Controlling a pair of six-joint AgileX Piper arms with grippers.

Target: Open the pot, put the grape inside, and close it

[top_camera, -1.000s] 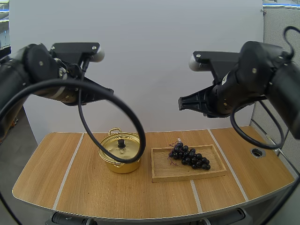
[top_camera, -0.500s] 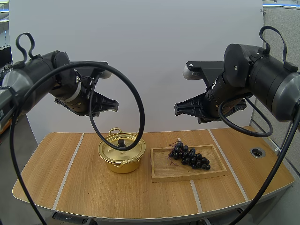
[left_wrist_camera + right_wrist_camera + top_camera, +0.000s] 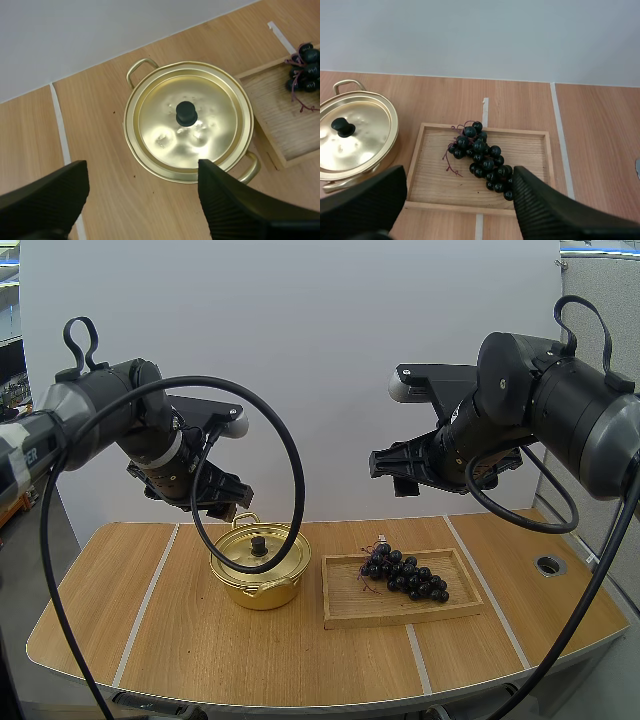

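Spread wide and empty, the left gripper (image 3: 142, 174) hangs over the closed pot (image 3: 262, 590), the lid's knob (image 3: 186, 113) just beyond its gap, while the right gripper (image 3: 460, 176), likewise spread, hovers over the grapes (image 3: 482, 155) on the wooden tray (image 3: 532, 150).

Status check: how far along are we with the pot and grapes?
Nothing is done yet: the lid sits on the pot and the grapes lie in the wooden tray. In hand: the left gripper hangs above the lid, the right gripper above the grapes, both with jaws open and empty. Left: lift lid, move grapes in, close.
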